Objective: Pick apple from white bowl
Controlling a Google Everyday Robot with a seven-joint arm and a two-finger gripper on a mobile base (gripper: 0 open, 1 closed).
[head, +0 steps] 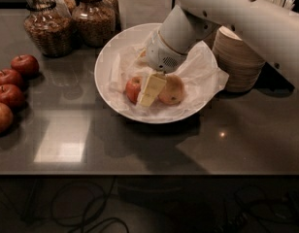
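The white bowl (108, 57), wide and lined with crinkled white paper, stands in the middle of the dark counter. Two apples lie in it. The red-orange apple (133, 89) is on the left and a paler yellow-tan apple (172, 90) is on the right. My gripper (152, 89) reaches down into the bowl from the upper right and sits between the two apples, touching or nearly touching both. It covers the right side of the red-orange apple. The white arm hides the back of the bowl.
Several dark red apples (8, 93) lie along the counter's left edge. Two glass jars (46, 30) stand at the back left. A stack of small beige bowls (239, 59) stands right of the white bowl. The counter's front edge runs below the bowl.
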